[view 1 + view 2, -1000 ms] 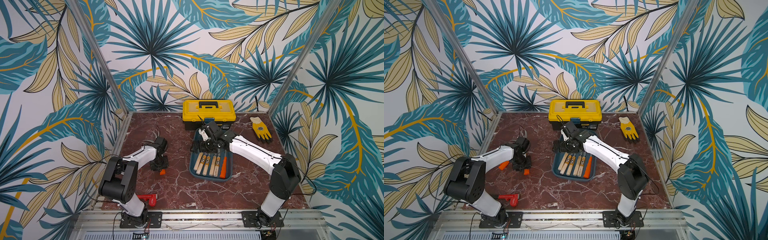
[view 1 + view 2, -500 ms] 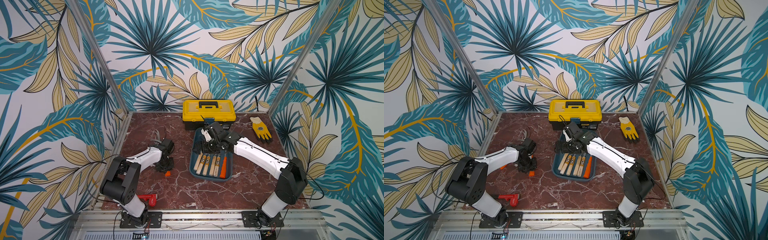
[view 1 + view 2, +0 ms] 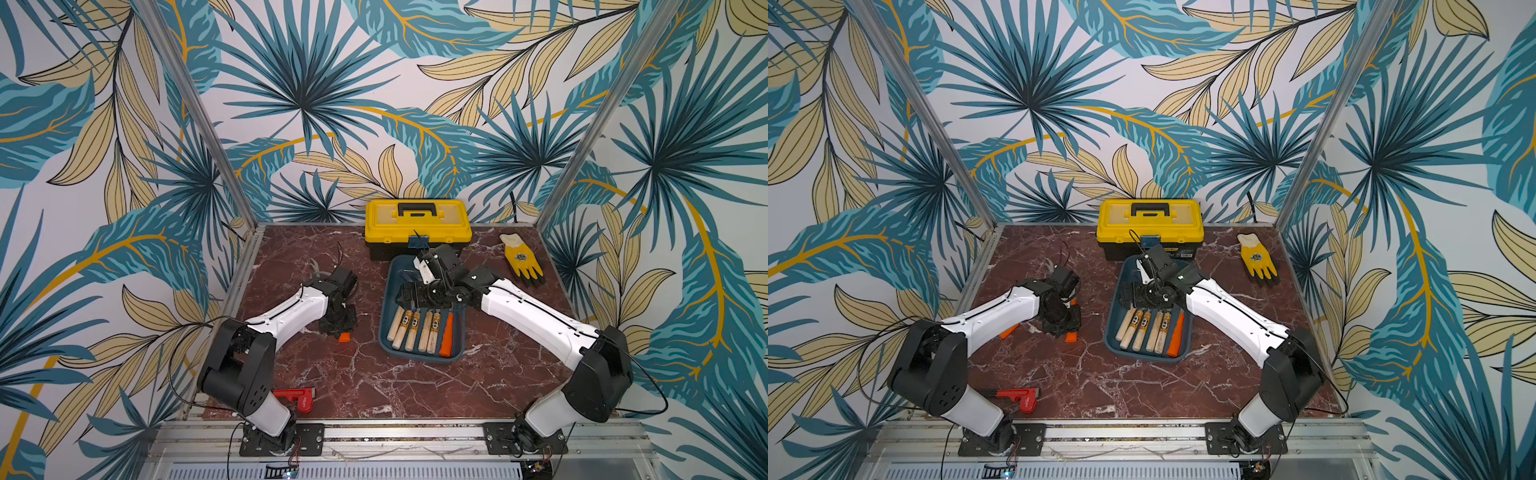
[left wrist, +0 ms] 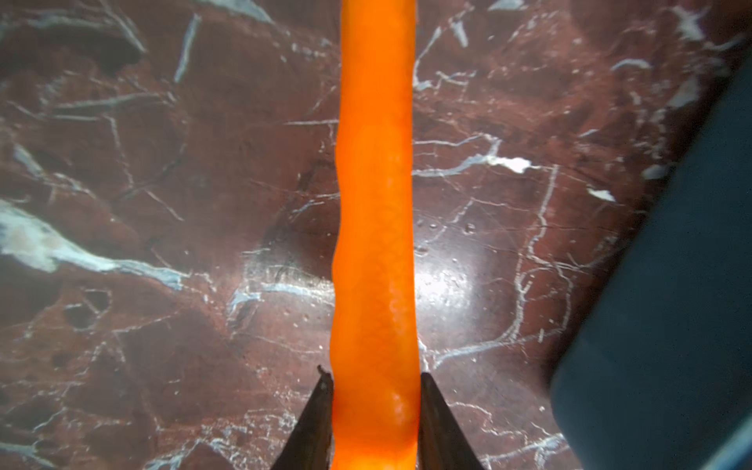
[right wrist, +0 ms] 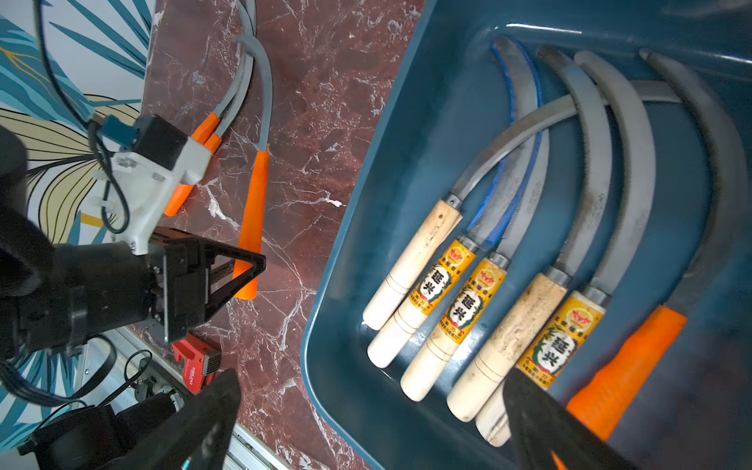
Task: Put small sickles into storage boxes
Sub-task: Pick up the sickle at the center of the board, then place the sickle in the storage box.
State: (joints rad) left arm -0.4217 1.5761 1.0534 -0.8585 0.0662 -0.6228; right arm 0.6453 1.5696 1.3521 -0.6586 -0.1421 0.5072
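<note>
My left gripper (image 4: 374,390) is shut on the bright orange handle of a small sickle (image 4: 374,183). It holds the sickle low over the marble, left of the storage box (image 4: 671,285). In both top views only the handle's tip (image 3: 343,337) shows under that gripper (image 3: 338,324). The dark teal storage box (image 3: 415,358) holds several wooden-handled sickles (image 5: 447,301) and one orange-handled sickle (image 5: 626,358), blades toward the back. My right gripper (image 5: 366,407) hangs open over the box's far half (image 3: 411,293), holding nothing.
Two more orange-handled sickles (image 5: 183,191) lie by the left wall, partly behind the left wrist. A yellow toolbox (image 3: 417,222) stands behind the box. A yellow glove (image 3: 521,259) lies at the back right and a red tool (image 3: 297,399) at the front left.
My left gripper has carried the orange-handled sickle to the right, closer to the storage box. The right gripper has shifted slightly above the box and stays open.
</note>
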